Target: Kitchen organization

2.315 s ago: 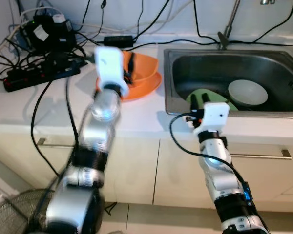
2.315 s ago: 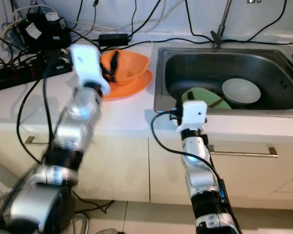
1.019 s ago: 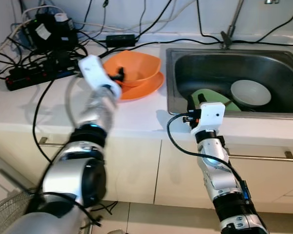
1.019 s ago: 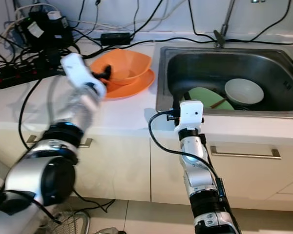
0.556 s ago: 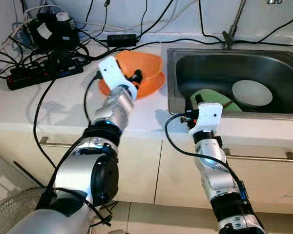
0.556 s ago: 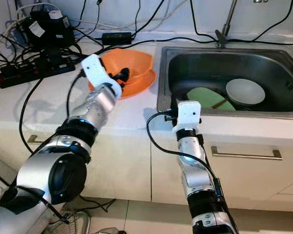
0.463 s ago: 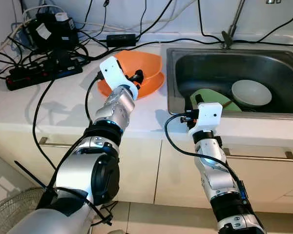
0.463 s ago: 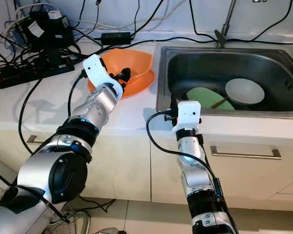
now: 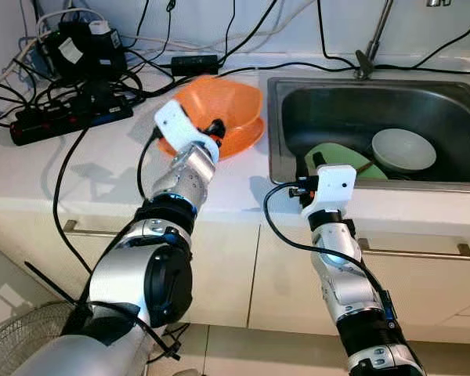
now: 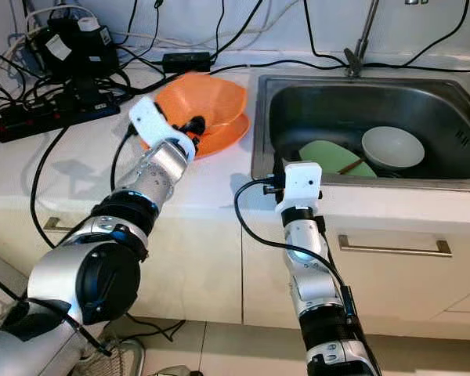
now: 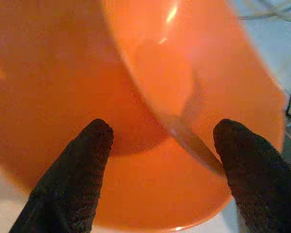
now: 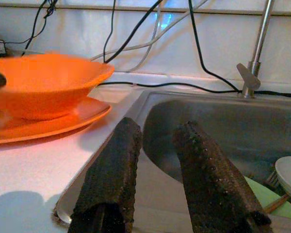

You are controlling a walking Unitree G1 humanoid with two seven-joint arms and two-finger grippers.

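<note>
- Orange bowl (image 9: 229, 110) sat tilted on an orange plate (image 10: 223, 135), on the counter (image 9: 102, 168) beside the sink's (image 9: 360, 110) left edge.
- Left gripper (image 11: 160, 141) was spread wide, straddling the bowl's rim.
- Right gripper (image 12: 155, 141) hovered at the sink's front-left corner, fingers slightly parted, empty.

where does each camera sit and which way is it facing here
Left eye: on the head, looking down at counter and sink; both silver arms show.
Right eye: same scene from beside it.
Left wrist: along the left gripper, fingers open around the tilted orange bowl rim.
Right wrist: along the right gripper, fingers apart, facing sink and faucet.
Shared: orange bowl and plate appear in both eye views and the right wrist view.
</note>
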